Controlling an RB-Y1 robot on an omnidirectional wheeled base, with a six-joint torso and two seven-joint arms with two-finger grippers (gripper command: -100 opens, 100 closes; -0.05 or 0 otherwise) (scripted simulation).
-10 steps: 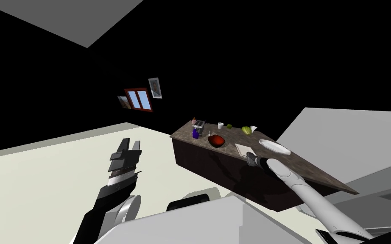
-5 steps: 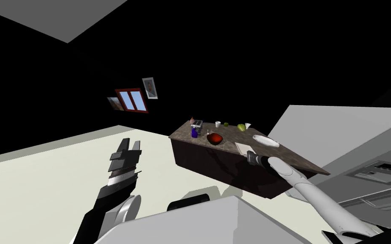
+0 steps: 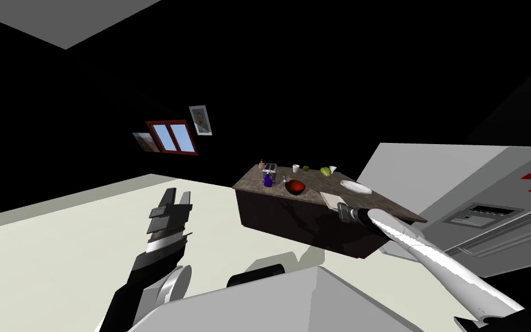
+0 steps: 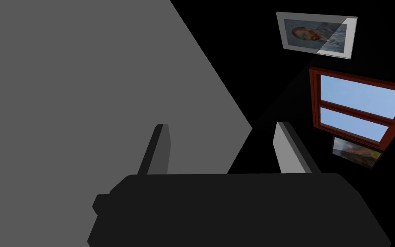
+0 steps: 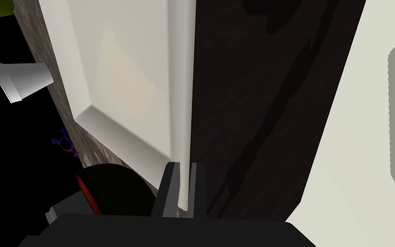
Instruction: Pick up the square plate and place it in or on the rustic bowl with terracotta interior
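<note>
your right gripper (image 5: 183, 165) is pinching the rim of the square plate (image 5: 124, 77), which is held up over the front edge of the counter (image 3: 299, 222). the bowl (image 3: 296, 187) with the red inside is at the plate's 10 o'clock. left gripper (image 4: 222, 125), off at the counter's 9 o'clock, has its fingers spread.

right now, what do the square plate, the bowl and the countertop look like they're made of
Square plate: plain off-white, smooth and matt, with a raised rim; perhaps ceramic, but the look leaves it open.
Bowl: dark outside, red-orange inside; likely glazed pottery.
Countertop: mottled grey-brown speckle, stone-like.
Counter's side: dark brown with streaky grain, seemingly wood.
</note>
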